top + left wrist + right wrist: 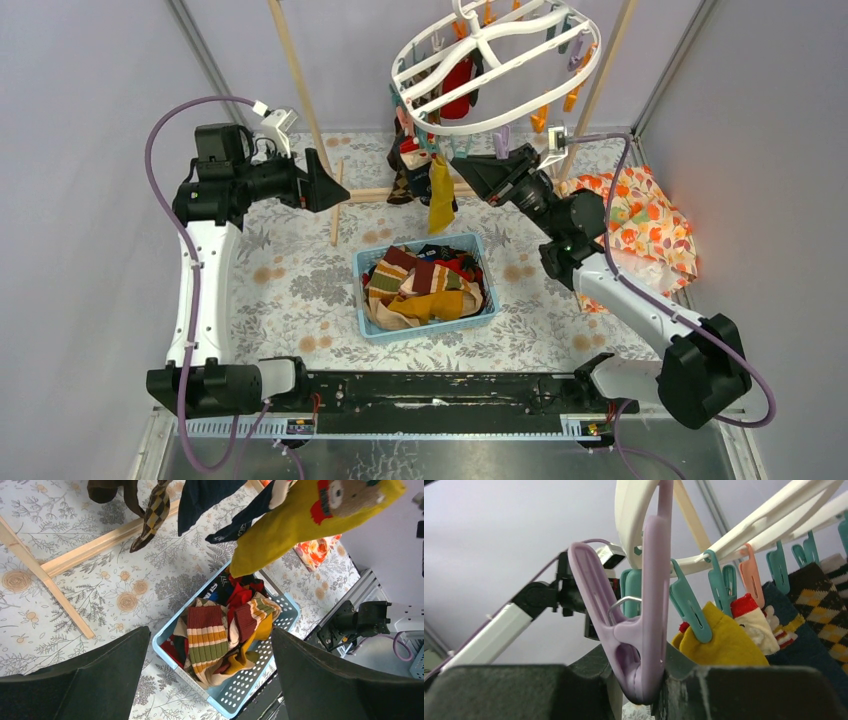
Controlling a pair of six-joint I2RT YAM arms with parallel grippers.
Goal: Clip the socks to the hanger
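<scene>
The white oval hanger (495, 70) hangs at the back. A red sock (458, 85), a yellow sock (440, 195) and a brown argyle sock (400, 185) hang from its clips. More socks, one of them striped (207, 640), lie in the blue basket (359, 285). My left gripper (335, 185) is open and empty, high above the basket (250, 690). My right gripper (478, 168) is raised under the hanger's rim (634, 510). It (641, 680) is shut on the lower end of a lilac clip (649, 605), beside the teal-clipped yellow sock (724, 640).
A wooden rail frame (295, 80) stands behind the left arm, with its base bar on the cloth (100, 545). An orange floral cloth (640, 225) lies at the right. Navy (205, 497) and argyle (152, 512) socks dangle between the two arms.
</scene>
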